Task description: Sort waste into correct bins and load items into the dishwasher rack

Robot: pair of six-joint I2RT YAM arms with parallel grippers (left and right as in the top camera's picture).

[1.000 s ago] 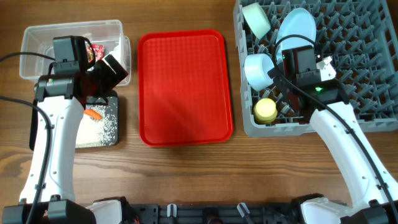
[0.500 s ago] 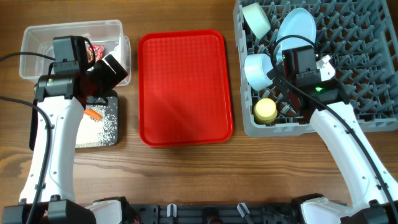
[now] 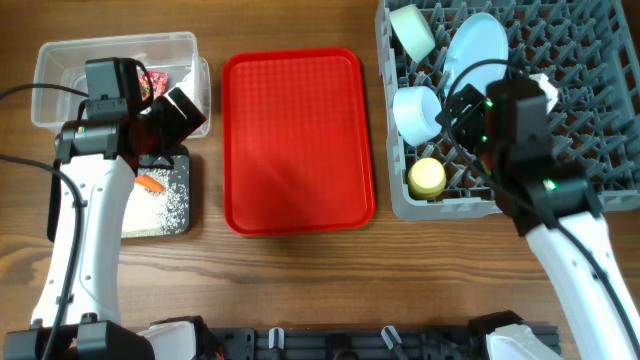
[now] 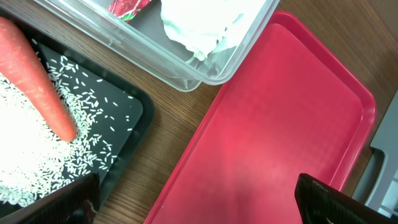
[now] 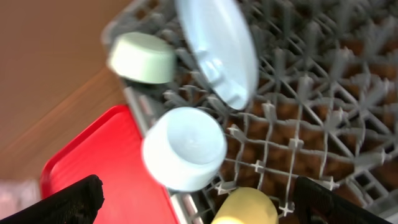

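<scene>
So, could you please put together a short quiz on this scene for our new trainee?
1. True or false: the carrot lies on rice in the black tray.
2. What is in the clear tub? A white tissue; B carrot; C rice.
3. How many bowls stand in the dishwasher rack?
Key: 1 true; 2 A; 3 two.

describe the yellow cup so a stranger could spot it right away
Find the grey rack on the right of the table. In its front-left corner, nearest the red tray, sits the yellow cup. It is the only yellow piece; the mint bowl, blue bowl and plate behind it are pale.
</scene>
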